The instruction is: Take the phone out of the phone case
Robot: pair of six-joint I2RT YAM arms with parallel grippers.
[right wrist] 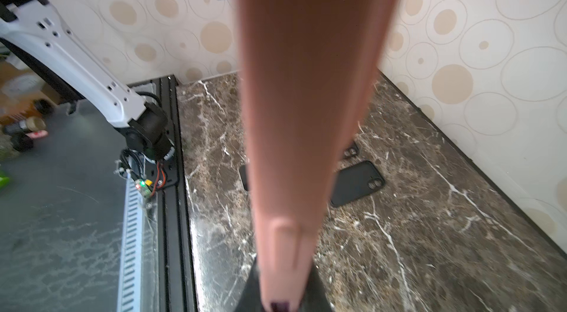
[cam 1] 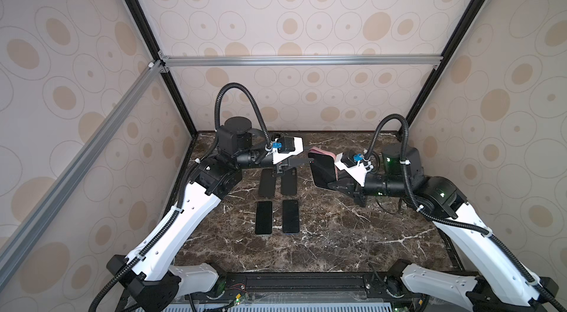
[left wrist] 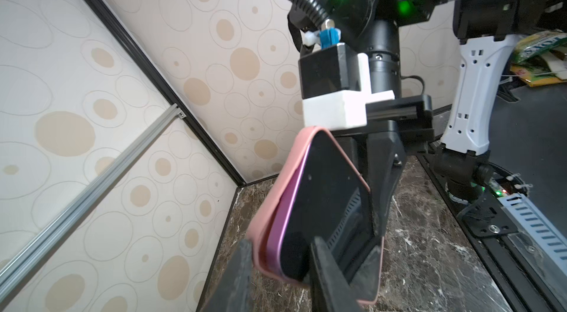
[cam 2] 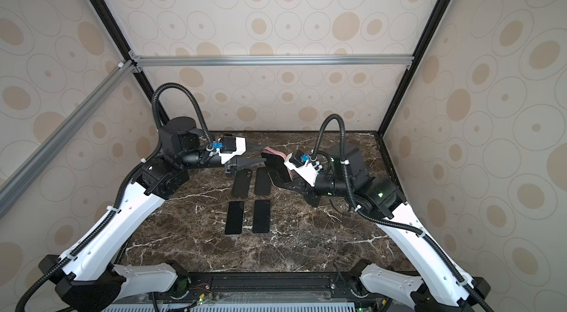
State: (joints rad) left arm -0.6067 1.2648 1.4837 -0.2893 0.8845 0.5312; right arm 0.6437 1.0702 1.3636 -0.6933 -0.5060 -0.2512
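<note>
left wrist: phone (left wrist: 322,197) partly out of pink case (left wrist: 293,166); right fingers (left wrist: 386,166) clamp it, left fingers (left wrist: 328,279) unclear.

Blurred pink case (right wrist: 306,95) masks the right hand (right wrist: 280,298); its fingers (right wrist: 247,298) run off-frame.

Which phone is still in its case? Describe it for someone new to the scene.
Start at the marble table; right of the bare phones and black cases lying flat, the right gripper holds a phone aloft. It alone wears a pink case.
</note>
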